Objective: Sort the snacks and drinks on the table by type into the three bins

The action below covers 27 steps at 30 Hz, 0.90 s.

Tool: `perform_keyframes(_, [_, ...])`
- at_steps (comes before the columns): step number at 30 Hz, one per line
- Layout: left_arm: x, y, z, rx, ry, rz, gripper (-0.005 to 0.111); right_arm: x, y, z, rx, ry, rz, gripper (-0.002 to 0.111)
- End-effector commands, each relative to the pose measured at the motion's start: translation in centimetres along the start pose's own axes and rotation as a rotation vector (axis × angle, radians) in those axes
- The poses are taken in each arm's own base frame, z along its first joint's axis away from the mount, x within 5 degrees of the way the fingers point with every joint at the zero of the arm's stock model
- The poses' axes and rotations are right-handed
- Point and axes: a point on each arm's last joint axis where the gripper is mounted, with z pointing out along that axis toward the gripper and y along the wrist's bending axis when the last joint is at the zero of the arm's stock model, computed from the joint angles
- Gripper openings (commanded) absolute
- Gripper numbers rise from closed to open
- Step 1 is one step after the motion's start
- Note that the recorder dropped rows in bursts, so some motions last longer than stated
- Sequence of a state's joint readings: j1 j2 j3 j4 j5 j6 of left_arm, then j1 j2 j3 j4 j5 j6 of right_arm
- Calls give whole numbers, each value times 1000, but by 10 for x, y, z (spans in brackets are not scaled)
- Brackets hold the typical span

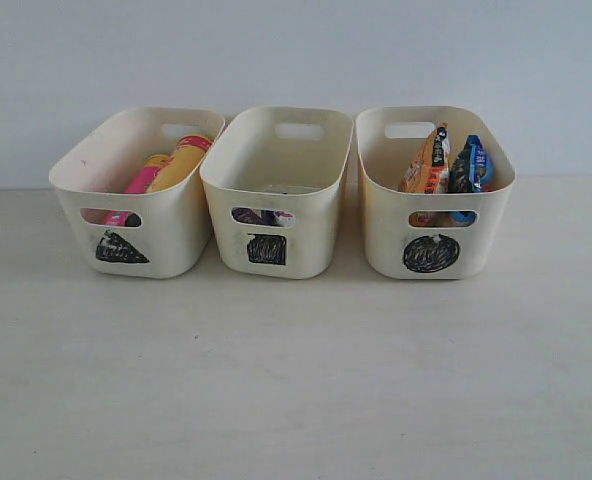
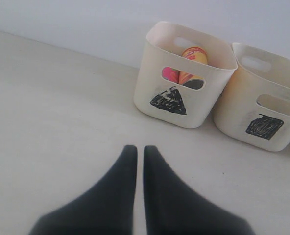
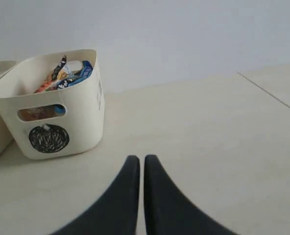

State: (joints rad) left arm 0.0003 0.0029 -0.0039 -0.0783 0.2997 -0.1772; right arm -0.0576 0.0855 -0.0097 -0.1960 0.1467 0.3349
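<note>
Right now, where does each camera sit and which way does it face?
Exterior: before the table, slightly above, facing triangle bin, square bin, circle bin; no robot visible.
Left wrist: low behind left tool, facing triangle and square bins.
Right wrist: low behind right tool, facing circle bin.
Shared: exterior and left wrist both show the triangle bin.

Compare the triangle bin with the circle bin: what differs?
Exterior view: triangle bin at left end, circle bin at right end. Triangle bin holds pink tube and yellow-orange tube, leaning; circle bin holds orange bag and blue bag, upright. Both: cream tubs, handle slots, black scribbled marks.
</note>
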Motion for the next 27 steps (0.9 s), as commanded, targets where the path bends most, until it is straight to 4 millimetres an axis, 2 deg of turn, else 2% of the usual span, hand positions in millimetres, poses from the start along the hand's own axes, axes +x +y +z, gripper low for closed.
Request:
perform_keyframes(1, [1,0,0,-3,-1,-6,4,11,1,-4,-19,69,-39,1])
perform_keyframes(6, [1,0,0,-3,-1,-6,4,19,5,-7,-69,141,-28,1])
perform_keyframes(18, [1,0,0,-4,2,-6,4,20,3,-7,-59,151,-111,1])
perform_keyframes(27, [1,0,0,-4,2,-6,4,20,3,-7,-59,151,-98,1])
